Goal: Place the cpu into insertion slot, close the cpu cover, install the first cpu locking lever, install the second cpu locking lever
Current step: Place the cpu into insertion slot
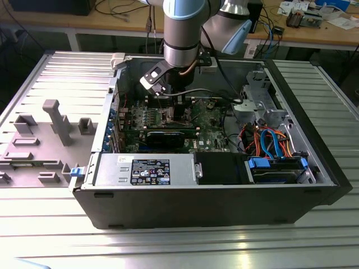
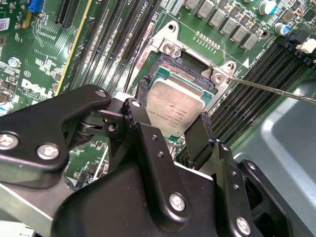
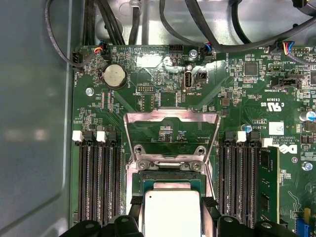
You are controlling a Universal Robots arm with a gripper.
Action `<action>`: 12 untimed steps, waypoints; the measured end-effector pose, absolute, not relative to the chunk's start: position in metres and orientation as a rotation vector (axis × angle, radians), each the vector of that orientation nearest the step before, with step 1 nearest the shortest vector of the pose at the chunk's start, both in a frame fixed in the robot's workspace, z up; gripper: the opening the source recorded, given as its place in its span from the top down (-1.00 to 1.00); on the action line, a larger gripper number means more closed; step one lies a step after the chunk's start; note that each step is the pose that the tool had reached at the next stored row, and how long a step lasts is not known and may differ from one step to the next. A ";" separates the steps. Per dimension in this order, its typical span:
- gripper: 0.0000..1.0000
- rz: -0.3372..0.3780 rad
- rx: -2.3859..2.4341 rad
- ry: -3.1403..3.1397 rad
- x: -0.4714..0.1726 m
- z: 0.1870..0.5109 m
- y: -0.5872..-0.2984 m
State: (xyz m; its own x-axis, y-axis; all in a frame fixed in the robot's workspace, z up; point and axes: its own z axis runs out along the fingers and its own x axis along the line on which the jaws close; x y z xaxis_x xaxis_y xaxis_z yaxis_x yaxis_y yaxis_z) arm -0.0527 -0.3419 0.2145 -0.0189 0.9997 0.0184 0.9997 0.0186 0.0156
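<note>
Now, cpu (image 2: 177,109) gripped between fingers (image 2: 203,132), just above insertion slot (image 2: 183,66), cpu cover (image 3: 170,116) raised.

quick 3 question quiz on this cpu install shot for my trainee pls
1. True or false: the cpu cover stands open, off the insertion slot.
2. The claw is shut on: A) the cpu B) a memory stick C) a cable.
3. Fill in: in the first wrist view, memory slots flank the insertion slot on ___ sides.
Key: 1 true; 2 A; 3 both.
</note>
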 end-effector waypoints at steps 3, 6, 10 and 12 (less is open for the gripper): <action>-0.09 -0.038 -2.199 -2.240 -0.053 0.213 -0.343; -0.09 -0.038 -2.199 -2.241 -0.053 0.208 -0.343; -0.09 -0.038 -2.199 -2.240 -0.053 0.203 -0.342; -0.09 -0.037 -2.199 -2.241 -0.053 0.202 -0.340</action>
